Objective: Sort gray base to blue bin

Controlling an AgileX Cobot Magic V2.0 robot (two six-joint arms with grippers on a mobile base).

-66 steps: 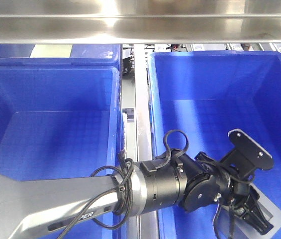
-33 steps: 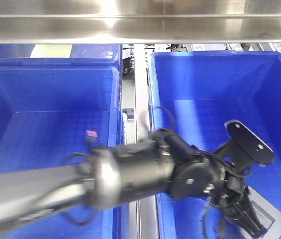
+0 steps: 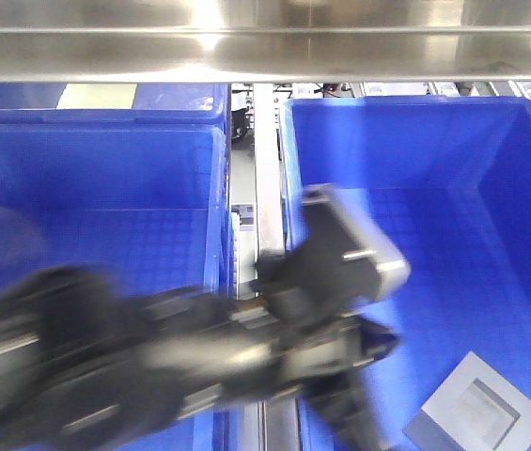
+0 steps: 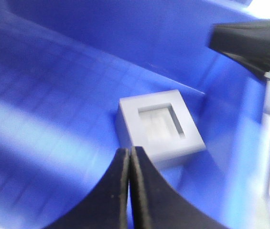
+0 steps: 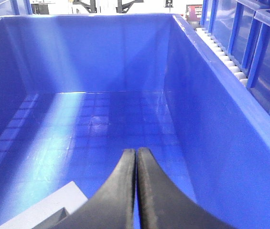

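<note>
Left tool (image 4: pixel 129 155): two black fingers pressed flat against each other, tips meeting, nothing between them. Holds nothing.
Right tool (image 5: pixel 136 155): black fingers likewise closed tip to tip, empty, pointing down the length of the blue bin (image 5: pixel 206 95).
Gray base (image 4: pixel 159 127): sits on the grid floor of the blue bin, recess face up, square pocket visible. In the left wrist view it lies at about 1 o'clock from the left tool's tips, just beyond them, apart from them, no contact.
Gray base, right wrist view (image 5: pixel 44 210): pale gray corner at about 8 o'clock from the right tool's tips, at the lower left edge of view, partly cut off.
Gray base, front view (image 3: pixel 475 413): in the near right corner region of the right-hand blue bin (image 3: pixel 415 141), at about 5 o'clock within that bin, resting flat, near the right wall.
Left arm, front view (image 3: pixel 246 348): heavy motion blur, black and gray mass crossing from the lower left over the rail between bins; the base lies at about 4 o'clock from its blurred end, clear of it.
Second bin (image 3: pixel 96 169): blue, alike, to the left of the rail.
Steel beam (image 3: pixel 265 42): runs across the top of the front view.
</note>
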